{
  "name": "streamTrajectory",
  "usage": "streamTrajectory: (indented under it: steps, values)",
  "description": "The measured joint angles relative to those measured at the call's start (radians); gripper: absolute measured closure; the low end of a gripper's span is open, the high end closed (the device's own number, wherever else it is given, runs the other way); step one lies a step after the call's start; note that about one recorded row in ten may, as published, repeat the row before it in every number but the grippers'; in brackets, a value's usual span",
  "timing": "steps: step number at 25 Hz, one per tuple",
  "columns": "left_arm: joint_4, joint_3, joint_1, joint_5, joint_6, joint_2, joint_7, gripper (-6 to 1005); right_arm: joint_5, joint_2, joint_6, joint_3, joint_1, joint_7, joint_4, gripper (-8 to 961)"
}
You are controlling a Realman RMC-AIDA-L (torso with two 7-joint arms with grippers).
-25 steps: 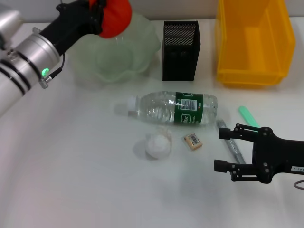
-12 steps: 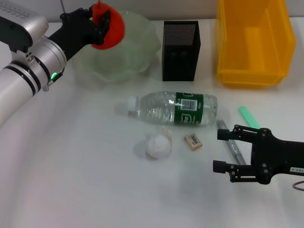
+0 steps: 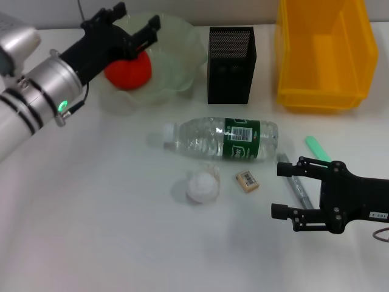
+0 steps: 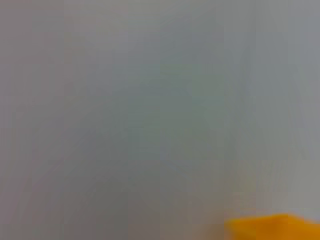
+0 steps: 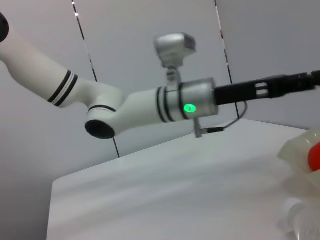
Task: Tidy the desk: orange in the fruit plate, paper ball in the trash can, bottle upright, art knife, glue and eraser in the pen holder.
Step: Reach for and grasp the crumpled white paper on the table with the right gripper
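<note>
The orange (image 3: 128, 69) lies in the pale green fruit plate (image 3: 173, 58) at the back left. My left gripper (image 3: 135, 25) is open just above it, no longer holding it. A clear bottle (image 3: 222, 139) with a green label lies on its side mid-table. A white paper ball (image 3: 201, 186) and a tan eraser (image 3: 247, 180) lie in front of it. A grey art knife (image 3: 294, 184) and a green glue stick (image 3: 318, 149) lie at the right. My right gripper (image 3: 281, 190) is open and empty, low over the knife. The black mesh pen holder (image 3: 231, 64) stands at the back.
A yellow bin (image 3: 323, 53) stands at the back right, beside the pen holder. The right wrist view shows my left arm (image 5: 145, 106) across the white table and the plate's edge (image 5: 300, 152).
My left gripper lowered the orange into the fruit plate and opened, letting it go. The right gripper has hardly moved.
</note>
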Motion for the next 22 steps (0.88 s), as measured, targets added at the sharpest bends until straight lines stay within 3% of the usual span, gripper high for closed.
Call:
streamTrajectory:
  steps: [4,5,6,8,10,11,17,18,19,22]
  values:
    - [0.057,0.073,0.050,0.026,0.113,0.003,-0.091,281,0.000,0.000,0.001,0.000,0.001,-0.006,-0.001,124]
    - [0.194,0.225,0.141,0.055,0.264,0.009,-0.234,269,0.000,0.000,0.002,0.000,0.001,-0.006,-0.003,124]
    - [0.194,0.225,0.141,0.055,0.264,0.009,-0.234,258,0.000,0.000,0.002,0.000,0.001,-0.006,-0.003,124]
    - [0.323,0.359,0.219,0.095,0.359,0.025,-0.341,234,0.000,-0.001,0.006,0.001,0.004,-0.005,-0.005,124]
    - [0.323,0.359,0.219,0.095,0.359,0.025,-0.341,211,-0.003,-0.005,0.013,0.001,0.011,0.001,-0.006,124]
    - [0.397,0.420,0.269,0.157,0.433,0.048,-0.403,199,-0.003,-0.005,0.013,0.001,0.011,0.001,-0.006,124]
    - [0.411,0.424,0.296,0.247,0.498,0.080,-0.434,201,-0.017,-0.009,0.026,-0.013,0.049,0.051,-0.045,123]
    - [0.405,0.420,0.320,0.373,0.512,0.120,-0.444,202,-0.017,-0.009,0.026,-0.013,0.049,0.051,-0.045,123]
    - [0.406,0.419,0.335,0.391,0.518,0.134,-0.446,202,-0.025,-0.009,0.027,-0.020,0.060,0.074,-0.062,123]
    - [0.413,0.408,0.358,0.397,0.549,0.143,-0.445,203,-0.055,-0.009,0.012,-0.056,0.102,0.187,-0.132,123]
